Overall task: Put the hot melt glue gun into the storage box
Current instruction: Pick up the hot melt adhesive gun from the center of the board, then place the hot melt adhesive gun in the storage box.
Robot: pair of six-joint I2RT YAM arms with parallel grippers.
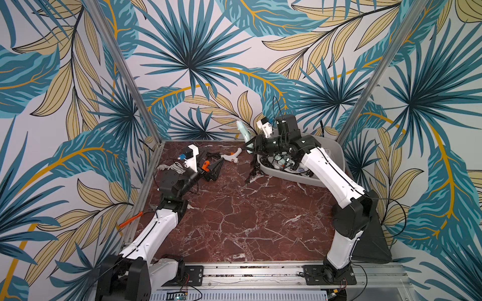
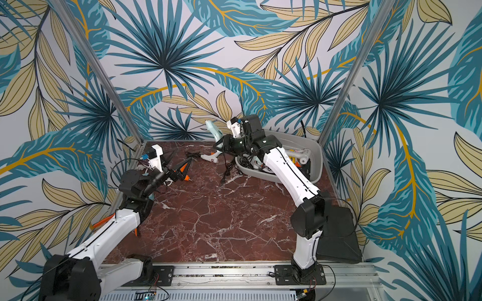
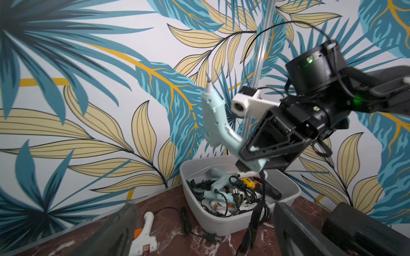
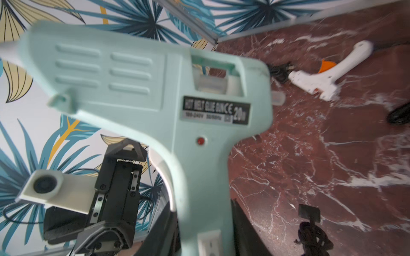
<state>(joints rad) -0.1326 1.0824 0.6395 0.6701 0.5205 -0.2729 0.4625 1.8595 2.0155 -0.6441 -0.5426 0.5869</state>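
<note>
Above the marble tabletop [image 1: 247, 221], a mint glue gun [image 3: 213, 117] is clamped by the right gripper [image 3: 243, 160] near the storage box [image 3: 221, 223]; the left gripper [image 1: 210, 163] is spread wide.

You have the mint-green hot melt glue gun [image 3: 214, 119] held off the worktop by its handle, nozzle up, cord dangling, near the storage box [image 3: 221, 223] left rim. Box: light grey, lidless, far right corner, holding guns and cords.

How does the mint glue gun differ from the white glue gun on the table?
The mint glue gun is pale green; the white glue gun has an orange trigger. The mint one is held nozzle-up in the right gripper; the white one lies flat on the table. Both are pistol-shaped.
</note>
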